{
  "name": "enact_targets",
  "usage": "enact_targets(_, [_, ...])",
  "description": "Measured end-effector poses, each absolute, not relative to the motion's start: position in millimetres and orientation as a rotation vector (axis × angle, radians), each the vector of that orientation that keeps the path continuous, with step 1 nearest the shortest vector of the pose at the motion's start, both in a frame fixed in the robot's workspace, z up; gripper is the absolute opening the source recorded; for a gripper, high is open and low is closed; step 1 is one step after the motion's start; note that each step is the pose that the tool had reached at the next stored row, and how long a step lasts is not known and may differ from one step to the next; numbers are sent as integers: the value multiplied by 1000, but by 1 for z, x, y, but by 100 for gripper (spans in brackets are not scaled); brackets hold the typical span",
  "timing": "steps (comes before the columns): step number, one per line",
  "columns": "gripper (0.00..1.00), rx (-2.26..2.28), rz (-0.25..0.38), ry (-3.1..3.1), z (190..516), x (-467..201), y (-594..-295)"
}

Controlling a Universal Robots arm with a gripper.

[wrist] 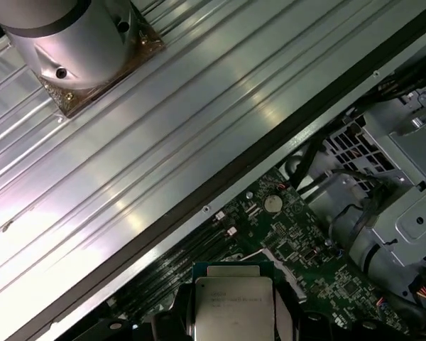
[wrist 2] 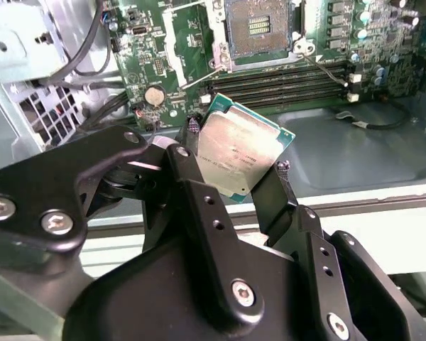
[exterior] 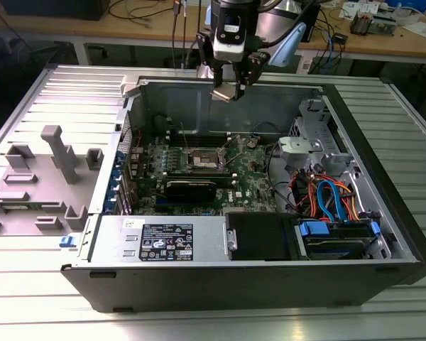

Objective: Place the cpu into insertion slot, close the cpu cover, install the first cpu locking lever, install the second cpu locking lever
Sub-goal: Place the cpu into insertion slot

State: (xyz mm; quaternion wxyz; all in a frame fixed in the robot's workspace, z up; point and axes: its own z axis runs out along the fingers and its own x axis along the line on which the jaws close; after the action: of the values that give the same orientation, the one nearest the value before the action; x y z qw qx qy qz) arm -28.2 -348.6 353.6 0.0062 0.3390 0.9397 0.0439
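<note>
My gripper (exterior: 228,87) hangs above the back wall of the open computer case, shut on the cpu (exterior: 225,92), a small flat silver-topped chip. In the second wrist view the cpu (wrist 2: 241,145) (wrist: 234,307) sits tilted between the black fingers (wrist 2: 192,177), held by two opposite edges. The insertion slot (exterior: 202,158) (wrist 2: 259,28) lies lower down on the green board, its dark centre bare. Beside it the cpu cover (wrist 2: 170,39), a thin silver frame, stands swung open.
Long black memory slots (wrist 2: 284,78) run between the held chip and the socket. A black fan shroud (exterior: 192,188), a drive cage (exterior: 309,153) with orange and blue cables (exterior: 326,199), and the case walls (exterior: 234,99) crowd the board. Grey fixtures (exterior: 57,163) stand outside the case.
</note>
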Motion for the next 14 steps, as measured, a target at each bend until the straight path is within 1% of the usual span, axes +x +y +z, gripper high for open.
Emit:
enact_targets(3, [54, 1140, 136, 2908, 352, -28, -349])
enact_targets(14, [54, 1173, 136, 2894, 351, -28, -349])
